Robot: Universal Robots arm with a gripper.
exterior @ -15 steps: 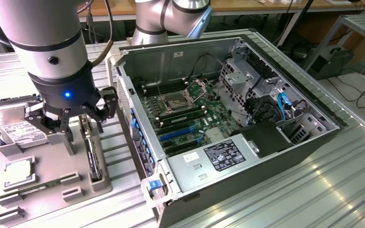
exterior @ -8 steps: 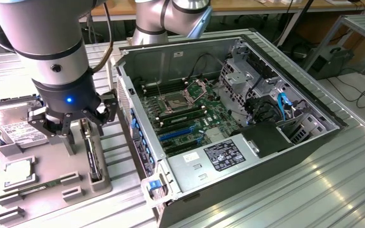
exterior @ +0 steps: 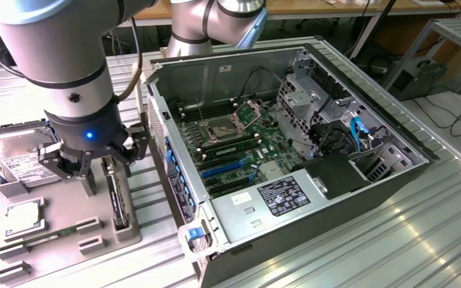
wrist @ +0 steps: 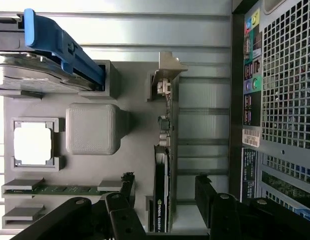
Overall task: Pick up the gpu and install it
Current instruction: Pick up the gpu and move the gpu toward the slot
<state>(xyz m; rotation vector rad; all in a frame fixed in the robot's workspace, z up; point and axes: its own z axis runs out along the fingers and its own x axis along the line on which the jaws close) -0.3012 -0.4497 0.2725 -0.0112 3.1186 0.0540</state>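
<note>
The robot's black two-fingered gripper (exterior: 93, 163) hovers over a grey moulded plastic fixture (wrist: 137, 150) that sits on the metal table at about nine o'clock from the open grey tower computer case (exterior: 214, 72) in the exterior view.

The gpu (exterior: 119, 201), a thin flat card with a green board edge, dark body and a silver metal bracket at one end, stands on its long edge in a narrow slot of that fixture. It is not yet lifted. Standing it upright leaves both broad faces free for a pinch from above.

In the wrist view the gripper (wrist: 165, 189) is spread wide and grips nothing. One finger stands on each side of the gpu (wrist: 161, 175), near the end away from the bracket, with clear gaps both sides, so the approach looks lined up for a grasp across its thickness.

The case lies on its side, so the green motherboard (exterior: 242, 150) and its blue expansion slots (exterior: 218, 168) face upward, open to a card lowered from above.
</note>
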